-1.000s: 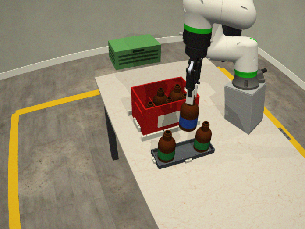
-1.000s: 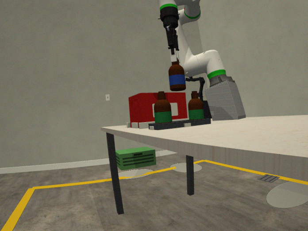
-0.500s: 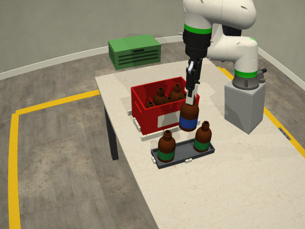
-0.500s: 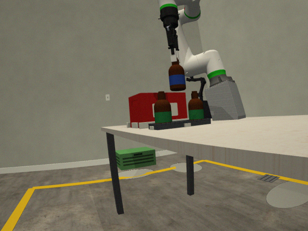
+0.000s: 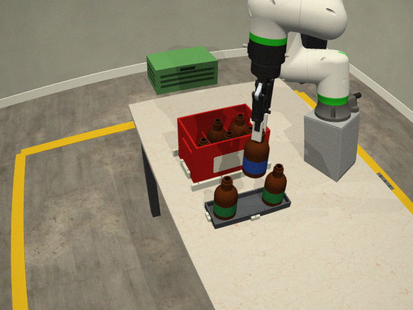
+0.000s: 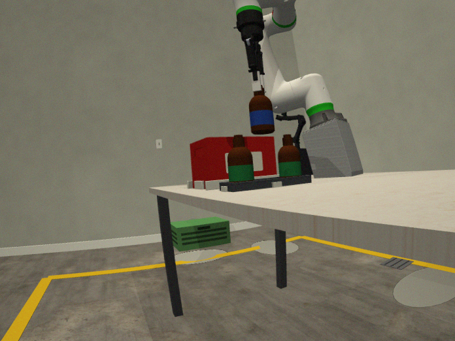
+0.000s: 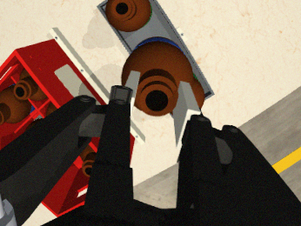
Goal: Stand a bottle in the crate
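Observation:
My gripper (image 5: 259, 132) (image 6: 258, 87) (image 7: 157, 91) is shut on the neck of a brown bottle with a blue label (image 5: 255, 159) (image 6: 261, 115) (image 7: 155, 67). It holds the bottle upright in the air, above the middle of the grey tray (image 5: 248, 205) (image 6: 257, 182) (image 7: 114, 4) and in front of the red crate (image 5: 200, 160) (image 6: 209, 155) (image 7: 35, 57). Two green-labelled bottles stand on the tray, one at the left end (image 5: 225, 202) (image 6: 240, 159) (image 7: 128, 9) and one at the right end (image 5: 274, 185) (image 6: 289, 156). Several brown bottles (image 5: 216, 130) stand in the crate's cells.
The robot's grey pedestal (image 5: 330, 146) (image 6: 330, 148) stands on the table right of the crate. A green box (image 5: 181, 69) (image 6: 200, 232) sits on the floor behind the table. White blocks (image 5: 185, 165) border the crate and tray. The table's left edge is near the crate.

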Tool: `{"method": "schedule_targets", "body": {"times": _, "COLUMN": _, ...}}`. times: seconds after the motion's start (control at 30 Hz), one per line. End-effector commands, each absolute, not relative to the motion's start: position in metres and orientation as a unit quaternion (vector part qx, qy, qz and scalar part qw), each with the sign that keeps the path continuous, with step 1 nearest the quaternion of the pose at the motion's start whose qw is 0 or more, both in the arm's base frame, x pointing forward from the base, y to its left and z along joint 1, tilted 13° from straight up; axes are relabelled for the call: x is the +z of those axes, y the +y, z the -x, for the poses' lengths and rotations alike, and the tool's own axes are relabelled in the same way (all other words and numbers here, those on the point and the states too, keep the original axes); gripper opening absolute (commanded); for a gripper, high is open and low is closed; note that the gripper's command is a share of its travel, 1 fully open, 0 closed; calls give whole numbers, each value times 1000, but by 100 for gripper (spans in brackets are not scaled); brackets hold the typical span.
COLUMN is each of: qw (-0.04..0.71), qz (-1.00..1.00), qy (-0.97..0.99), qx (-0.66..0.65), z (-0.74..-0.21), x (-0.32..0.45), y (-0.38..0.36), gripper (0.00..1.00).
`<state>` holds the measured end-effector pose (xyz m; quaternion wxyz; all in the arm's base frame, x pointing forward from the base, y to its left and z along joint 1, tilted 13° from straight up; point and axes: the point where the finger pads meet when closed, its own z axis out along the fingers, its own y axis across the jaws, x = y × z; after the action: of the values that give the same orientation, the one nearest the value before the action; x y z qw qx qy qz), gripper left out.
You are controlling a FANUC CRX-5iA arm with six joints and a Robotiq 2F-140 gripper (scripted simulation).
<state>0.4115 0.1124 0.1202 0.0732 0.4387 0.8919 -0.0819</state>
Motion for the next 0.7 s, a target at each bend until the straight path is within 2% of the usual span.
{"method": "schedule_targets", "body": {"times": 0.0, "qw": 73, "qz": -439, "qy": 892, "qx": -82, "z": -412, "x": 121, "y": 113, "gripper": 0}}
{"method": "schedule_targets", "body": {"times": 0.67, "qw": 73, "qz": -439, "qy": 892, "qx": -82, "z": -411, "x": 137, "y": 116, "gripper": 0}}
